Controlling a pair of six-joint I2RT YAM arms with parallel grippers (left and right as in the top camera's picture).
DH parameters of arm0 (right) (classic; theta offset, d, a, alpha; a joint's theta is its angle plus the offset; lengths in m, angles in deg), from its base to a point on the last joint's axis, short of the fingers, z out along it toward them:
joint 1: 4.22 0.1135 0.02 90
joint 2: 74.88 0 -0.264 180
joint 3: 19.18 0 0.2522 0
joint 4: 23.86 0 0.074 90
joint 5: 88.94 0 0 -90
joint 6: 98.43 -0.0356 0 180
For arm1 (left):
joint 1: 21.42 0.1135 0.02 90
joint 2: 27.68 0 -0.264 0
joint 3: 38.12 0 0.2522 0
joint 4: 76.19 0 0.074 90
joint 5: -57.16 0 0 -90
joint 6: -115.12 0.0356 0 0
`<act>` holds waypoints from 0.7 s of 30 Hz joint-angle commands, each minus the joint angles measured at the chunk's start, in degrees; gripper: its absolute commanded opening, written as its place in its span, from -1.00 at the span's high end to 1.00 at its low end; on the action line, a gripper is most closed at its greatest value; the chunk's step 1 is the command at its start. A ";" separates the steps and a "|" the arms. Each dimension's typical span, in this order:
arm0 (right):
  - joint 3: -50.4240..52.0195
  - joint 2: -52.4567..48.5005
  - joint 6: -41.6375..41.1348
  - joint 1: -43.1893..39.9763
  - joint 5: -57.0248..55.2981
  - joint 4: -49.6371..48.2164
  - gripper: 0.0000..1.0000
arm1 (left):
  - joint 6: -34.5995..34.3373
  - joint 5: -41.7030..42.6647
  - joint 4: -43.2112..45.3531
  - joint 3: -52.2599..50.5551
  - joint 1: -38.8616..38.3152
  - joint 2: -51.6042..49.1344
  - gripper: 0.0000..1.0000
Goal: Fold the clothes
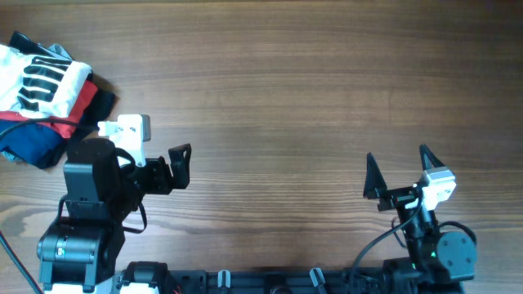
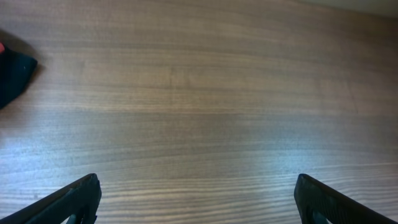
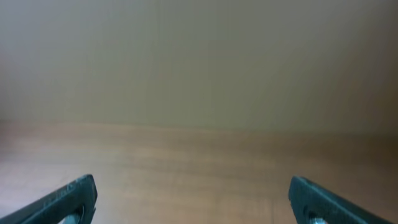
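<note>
Overhead: right end effector [image 1: 396,153] splayed, forward-pointing

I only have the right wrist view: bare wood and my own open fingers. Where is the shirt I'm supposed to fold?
Observer: The white shirt lies bunched at the far left corner of the table.
Operator: Anything with it?
Observer: It lies over a red garment and a navy garment.
Operator: Which arm is closer?
Observer: The left gripper, open and empty; the right gripper is far across the table.
</note>
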 commanded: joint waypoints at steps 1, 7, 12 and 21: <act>9.53 1.20 2.82 -1.57 2.67 -12.24 -0.99 | 1.14 -0.31 0.17 -0.31 0.04 0.04 -0.99; 13.25 1.20 2.78 -1.95 2.67 -9.09 -0.99 | 1.14 -0.33 0.17 -0.31 0.04 0.04 -1.00; 13.25 0.96 2.78 -1.95 2.45 -8.66 -0.99 | 1.14 -0.33 0.17 -0.31 0.04 0.04 -0.99; 13.25 0.72 2.78 -1.95 2.47 -8.68 -0.99 | 1.14 -0.31 0.17 -0.31 0.04 0.04 -1.00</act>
